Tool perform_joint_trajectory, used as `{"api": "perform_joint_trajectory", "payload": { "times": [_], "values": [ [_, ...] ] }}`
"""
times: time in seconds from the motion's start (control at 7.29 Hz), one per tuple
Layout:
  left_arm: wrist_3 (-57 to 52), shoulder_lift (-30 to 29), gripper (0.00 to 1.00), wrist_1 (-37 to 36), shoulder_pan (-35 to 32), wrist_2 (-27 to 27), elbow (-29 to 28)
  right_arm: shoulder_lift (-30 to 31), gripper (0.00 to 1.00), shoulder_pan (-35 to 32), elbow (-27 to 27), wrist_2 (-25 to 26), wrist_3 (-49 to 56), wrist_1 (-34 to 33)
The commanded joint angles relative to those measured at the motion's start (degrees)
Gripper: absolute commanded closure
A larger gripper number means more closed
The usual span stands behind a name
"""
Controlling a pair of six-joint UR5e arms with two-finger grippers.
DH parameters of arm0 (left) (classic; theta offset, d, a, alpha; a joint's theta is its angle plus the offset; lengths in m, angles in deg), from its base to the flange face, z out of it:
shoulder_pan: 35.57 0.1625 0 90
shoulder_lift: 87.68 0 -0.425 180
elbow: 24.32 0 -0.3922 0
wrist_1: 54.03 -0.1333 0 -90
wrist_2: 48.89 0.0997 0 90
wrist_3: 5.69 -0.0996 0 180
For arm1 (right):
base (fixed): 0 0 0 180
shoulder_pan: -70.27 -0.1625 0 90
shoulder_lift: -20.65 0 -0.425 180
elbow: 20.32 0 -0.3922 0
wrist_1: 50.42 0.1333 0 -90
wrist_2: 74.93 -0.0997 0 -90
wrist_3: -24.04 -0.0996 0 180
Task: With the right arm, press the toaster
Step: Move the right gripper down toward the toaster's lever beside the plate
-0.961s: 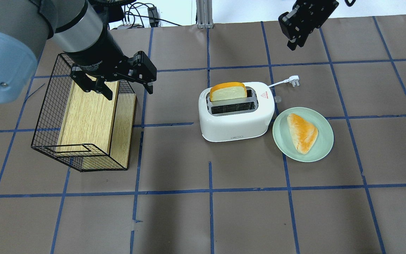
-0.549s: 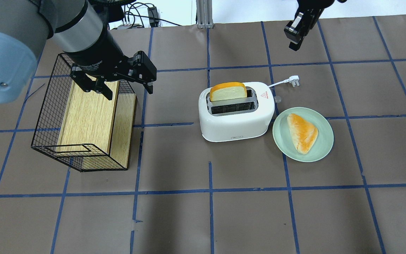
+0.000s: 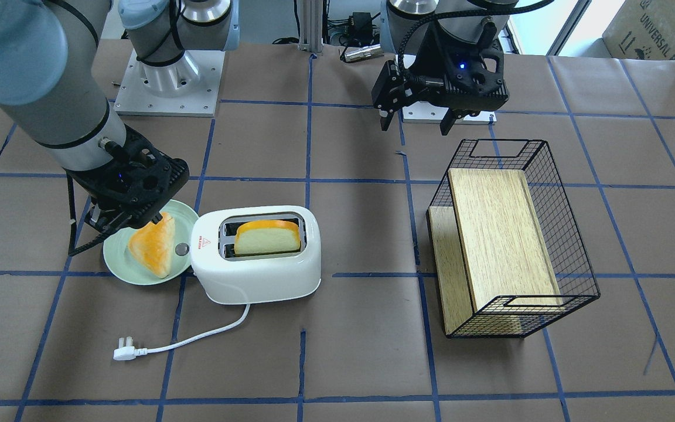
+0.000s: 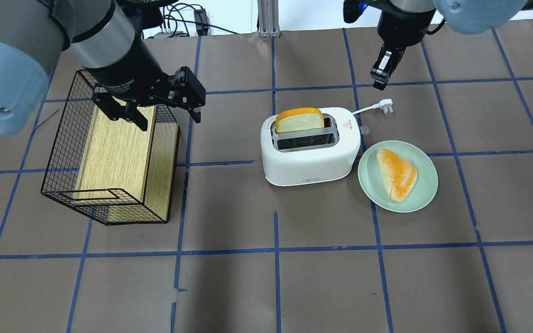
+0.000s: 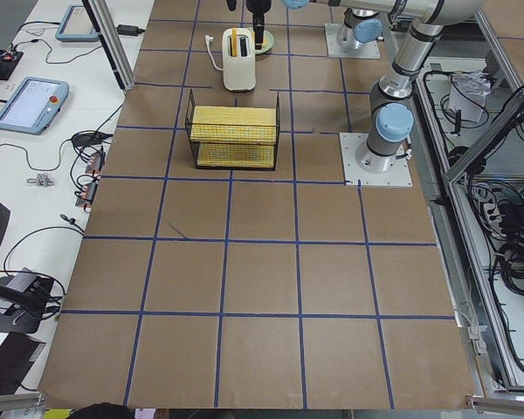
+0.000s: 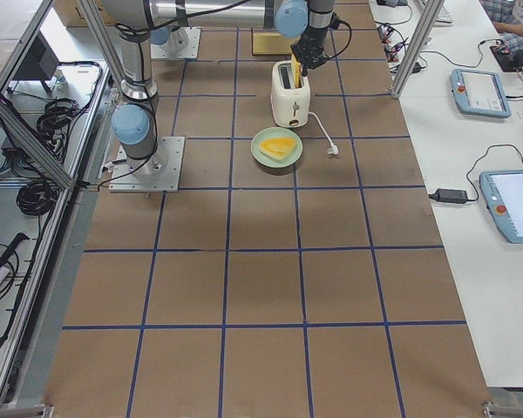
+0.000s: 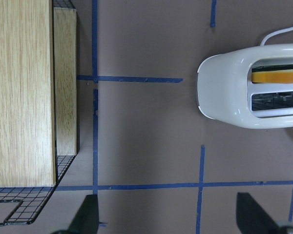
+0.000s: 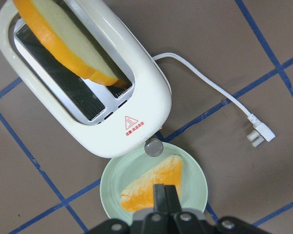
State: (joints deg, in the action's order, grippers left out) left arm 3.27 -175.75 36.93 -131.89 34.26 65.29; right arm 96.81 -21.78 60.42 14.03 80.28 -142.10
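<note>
Brown table [image 4: 322, 286], taped in blue squares, carried a toaster [image 4: 310, 162], a green plate [image 4: 426, 185] just beside it, and a wire basket [image 4: 63, 152] well apart.

Slice [image 4: 299, 121] in toaster [image 4: 310, 163]; plate [image 4: 426, 187] just beside; basket [image 4: 58, 152] well apart.

The toaster [image 4: 310, 159] is white with a red triangle mark, its slice [image 4: 300, 122] cream with an orange crust. The plate [image 4: 426, 190] is pale green, the basket [image 4: 63, 138] black wire mesh, the table [image 4: 326, 286] brown, gridded in blue tape.
</note>
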Motion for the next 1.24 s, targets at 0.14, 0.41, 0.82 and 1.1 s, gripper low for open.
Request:
{"api": "perform_joint_trajectory", "payload": {
  "times": [0.14, 0.41, 0.82, 1.1],
  "values": [
    [0.0, 0.0, 0.00, 0.0, 0.0, 0.0, 0.0, 1.4, 0.94, 0.0, 7.9, 6.0, 17.7, -9.3],
    [0.0, 0.0, 0.00, 0.0, 0.0, 0.0, 0.0, 1.6, 0.94, -0.7, 11.8, 5.4, 18.5, -12.3],
    [0.0, 0.0, 0.00, 0.0, 0.0, 0.0, 0.0, 1.7, 0.95, -1.6, 14.3, 3.5, 20.0, -12.5],
    [0.0, 0.0, 0.00, 0.0, 0.0, 0.0, 0.0, 1.4, 0.96, -1.7, 16.1, 3.4, 23.4, -16.1]
  ]
}}
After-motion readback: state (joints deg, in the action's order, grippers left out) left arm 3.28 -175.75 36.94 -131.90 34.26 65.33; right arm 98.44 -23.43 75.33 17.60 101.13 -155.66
